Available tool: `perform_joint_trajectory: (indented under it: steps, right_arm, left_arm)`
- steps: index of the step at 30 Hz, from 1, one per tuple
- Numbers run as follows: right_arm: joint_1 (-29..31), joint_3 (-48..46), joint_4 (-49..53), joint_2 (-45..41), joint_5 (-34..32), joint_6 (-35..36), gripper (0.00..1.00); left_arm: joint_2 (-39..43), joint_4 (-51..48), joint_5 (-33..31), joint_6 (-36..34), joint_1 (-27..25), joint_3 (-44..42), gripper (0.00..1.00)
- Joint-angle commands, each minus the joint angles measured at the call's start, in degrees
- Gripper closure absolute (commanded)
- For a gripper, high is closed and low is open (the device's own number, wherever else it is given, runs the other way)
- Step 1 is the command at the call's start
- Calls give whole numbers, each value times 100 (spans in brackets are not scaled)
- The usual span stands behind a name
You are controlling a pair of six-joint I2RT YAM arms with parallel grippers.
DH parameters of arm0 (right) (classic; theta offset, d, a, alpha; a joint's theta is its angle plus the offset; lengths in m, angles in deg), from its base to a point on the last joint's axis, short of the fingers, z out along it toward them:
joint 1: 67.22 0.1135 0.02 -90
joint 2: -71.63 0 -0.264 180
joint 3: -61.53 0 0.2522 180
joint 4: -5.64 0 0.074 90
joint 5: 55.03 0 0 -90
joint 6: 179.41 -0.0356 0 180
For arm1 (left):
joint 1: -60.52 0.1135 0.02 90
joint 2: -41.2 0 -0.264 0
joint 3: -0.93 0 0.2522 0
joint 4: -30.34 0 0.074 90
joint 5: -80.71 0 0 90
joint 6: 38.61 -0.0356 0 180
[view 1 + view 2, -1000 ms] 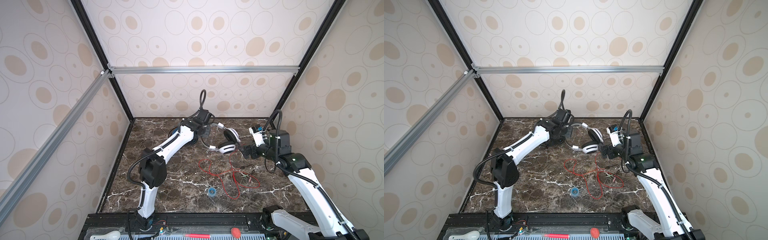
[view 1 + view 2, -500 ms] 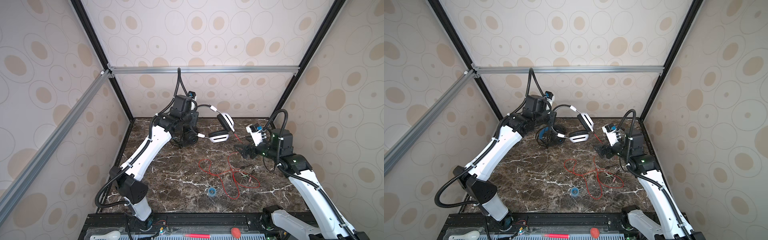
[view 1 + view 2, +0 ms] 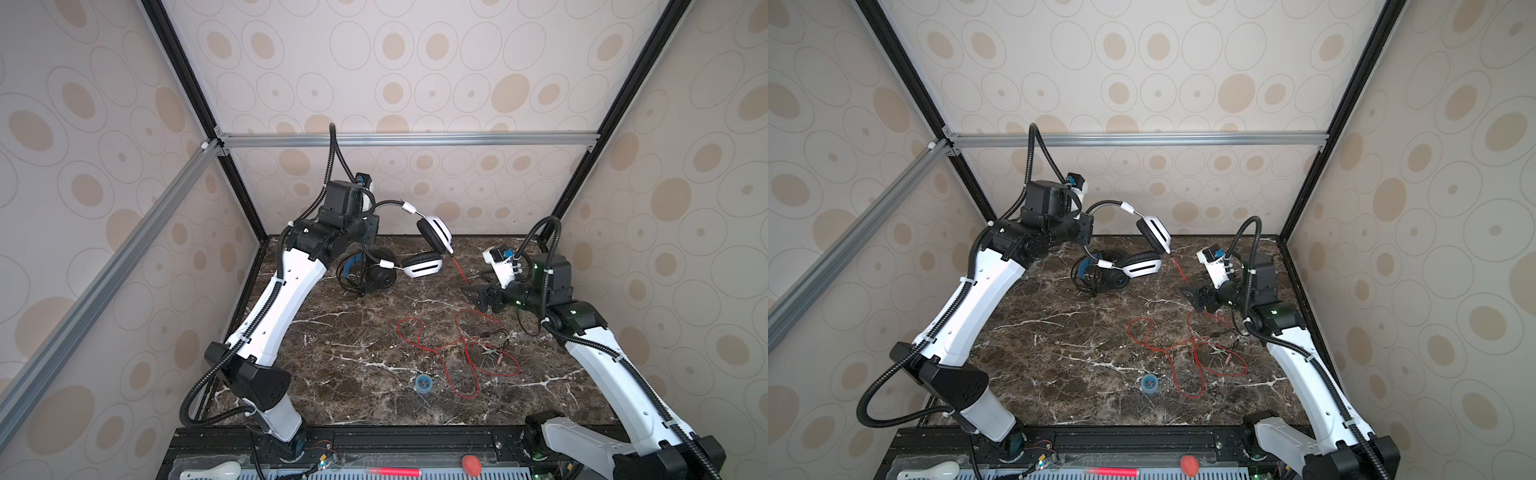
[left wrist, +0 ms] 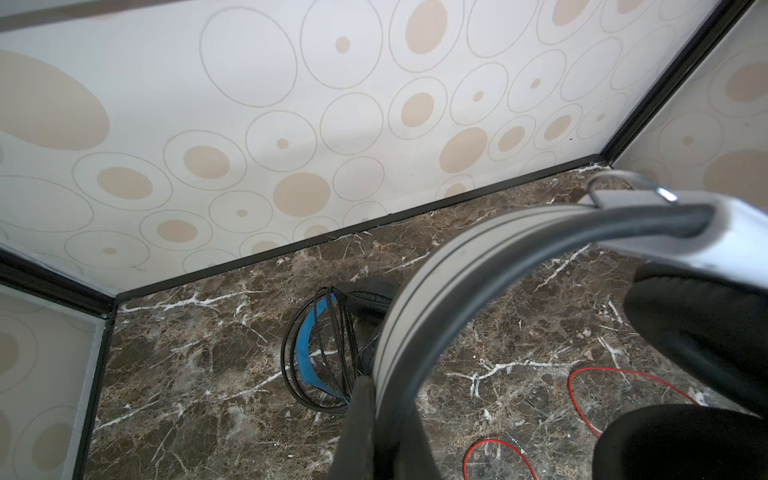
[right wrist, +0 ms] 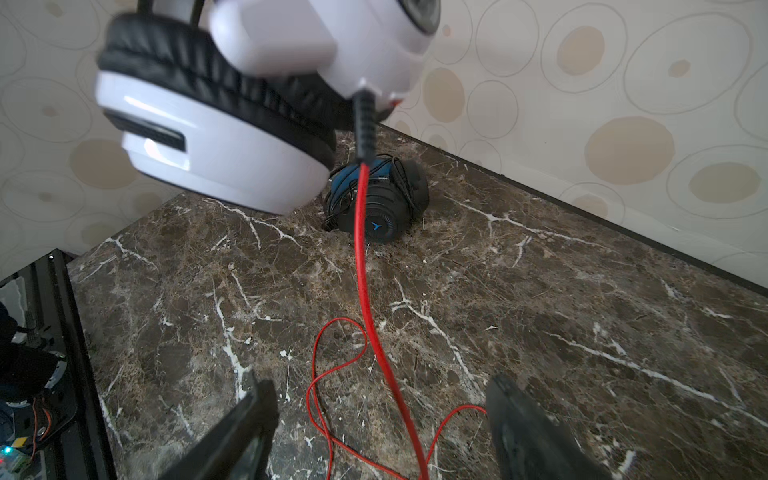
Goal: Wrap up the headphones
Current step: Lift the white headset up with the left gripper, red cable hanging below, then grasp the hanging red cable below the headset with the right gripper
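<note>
Black headphones (image 3: 374, 276) look done, cord wound round them. White headphones (image 3: 434, 232) hang just above that pair, left gripper (image 3: 371, 226) clenched on the headband. Red cord (image 5: 363, 257) sprawls loose near the black pair, unwrapped. Right gripper (image 5: 382, 399) gapes around it, nothing grabbed.

glossy white plastic headphones (image 5: 216, 137), matt black pads (image 5: 199, 70), polished marble table (image 3: 353, 332)

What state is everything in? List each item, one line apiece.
white headphones, lifted off the table, held by the headband.
red cord, hanging from an earcup, rest loose on the table.
black headphones, on the table, cord wound around them.
left end effector, shut on the headband.
right end effector, open around the red cord.
blue roll, flat on the table.
</note>
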Motion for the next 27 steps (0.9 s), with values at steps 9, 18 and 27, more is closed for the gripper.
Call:
perform_joint_trajectory:
  steps: [9,18,27]
  right_arm:
    - [-34,-510,-754,343,188,-260,34]
    - [-34,-803,-876,288,80,-265,46]
    - [-31,-593,-1179,752,169,-283,57]
  left_arm:
    - [198,-98,105,374,145,1025,100]
    - [-73,-350,285,440,502,1649,100]
    - [-72,-232,505,522,757,1640,100]
